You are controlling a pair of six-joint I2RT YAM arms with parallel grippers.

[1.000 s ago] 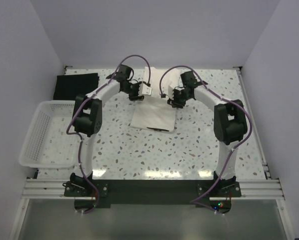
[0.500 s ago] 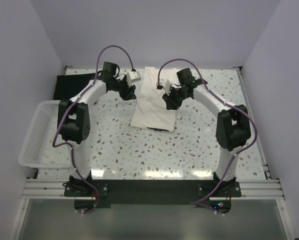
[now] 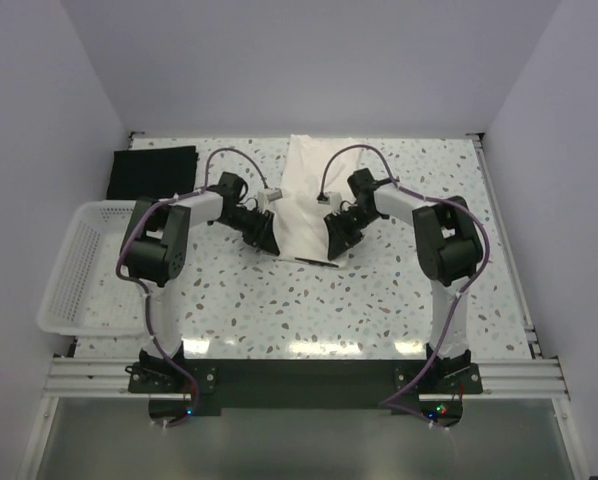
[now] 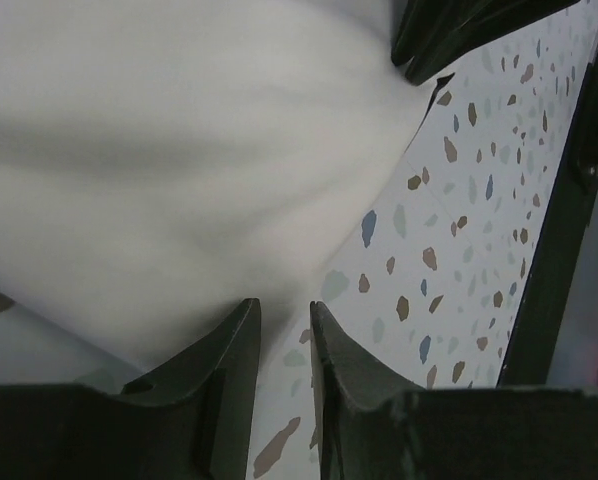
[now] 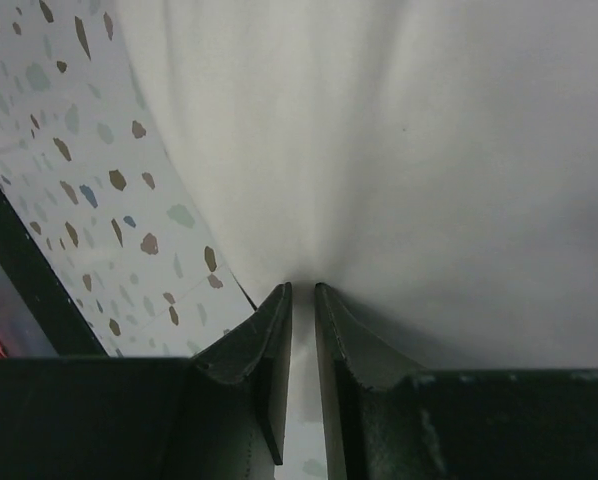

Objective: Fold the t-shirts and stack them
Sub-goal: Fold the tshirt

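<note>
The cream t-shirt point(image 3: 307, 195) lies as a long strip from the table's back edge toward the middle. My left gripper point(image 3: 267, 238) is at its near left corner. In the left wrist view the cloth point(image 4: 179, 150) bulges up and narrows into the nearly closed fingertips point(image 4: 282, 305). My right gripper point(image 3: 336, 243) is at the near right corner. In the right wrist view its jaws point(image 5: 301, 288) pinch the puckered cloth point(image 5: 399, 150). The black t-shirt point(image 3: 154, 172) lies folded flat at the back left, away from both grippers.
A white lattice basket point(image 3: 79, 262) stands at the left edge of the terrazzo table point(image 3: 309, 310). White walls close the back and sides. The black rail with the arm bases point(image 3: 299, 375) runs along the near edge.
The cream shirt was already a long strip reaching the back edge. Both grippers then moved from its far part to its near corners.
</note>
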